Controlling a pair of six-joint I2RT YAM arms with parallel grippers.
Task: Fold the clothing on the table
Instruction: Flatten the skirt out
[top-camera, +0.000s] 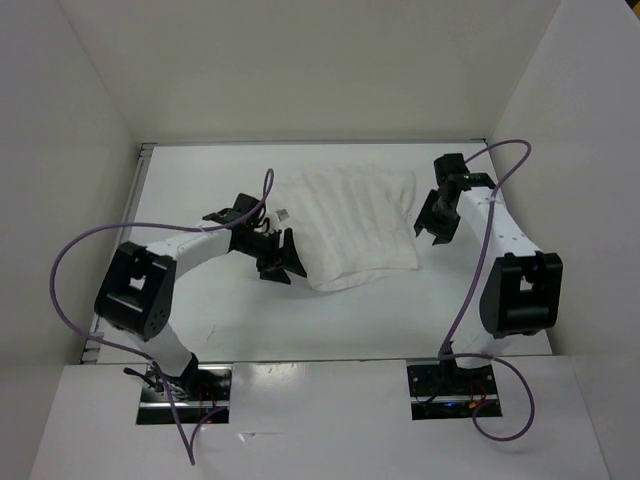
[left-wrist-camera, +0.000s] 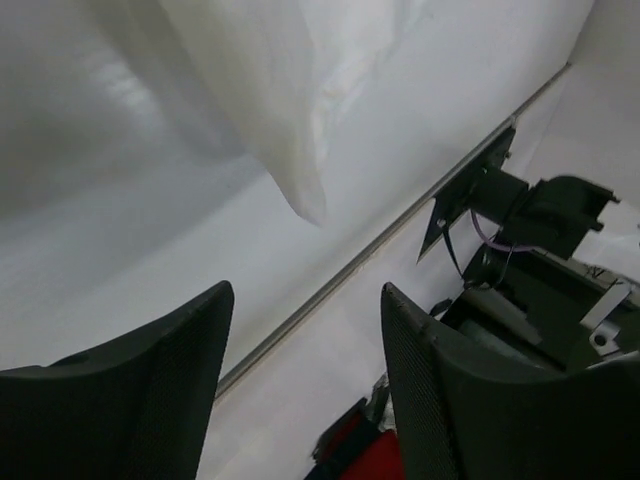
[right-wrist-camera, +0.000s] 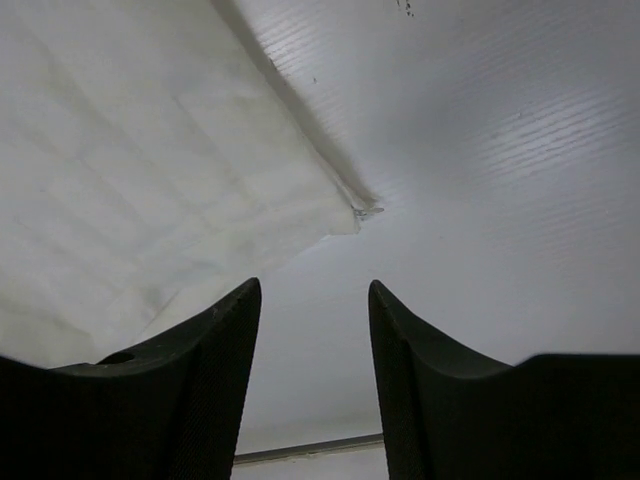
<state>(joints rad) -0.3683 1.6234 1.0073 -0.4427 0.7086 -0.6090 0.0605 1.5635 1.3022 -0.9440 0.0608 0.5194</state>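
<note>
Clothing (top-camera: 355, 225): you have it lying on the table (top-camera: 330, 320), mid-width and toward the far side. Faint parallel creases run across it, and its near edge is rounded and slightly bunched.

Left gripper (top-camera: 280, 258): just beside the cloth's near-left corner. Jaws stand wide with nothing between them. In the left wrist view, a cloth corner lies ahead of the fingers (left-wrist-camera: 150, 380), clear of them.

Right gripper (top-camera: 432, 225): just off the cloth's right edge, jaws half open and empty. In the right wrist view, a flat cloth corner lies ahead of the fingertips, untouched.
</note>
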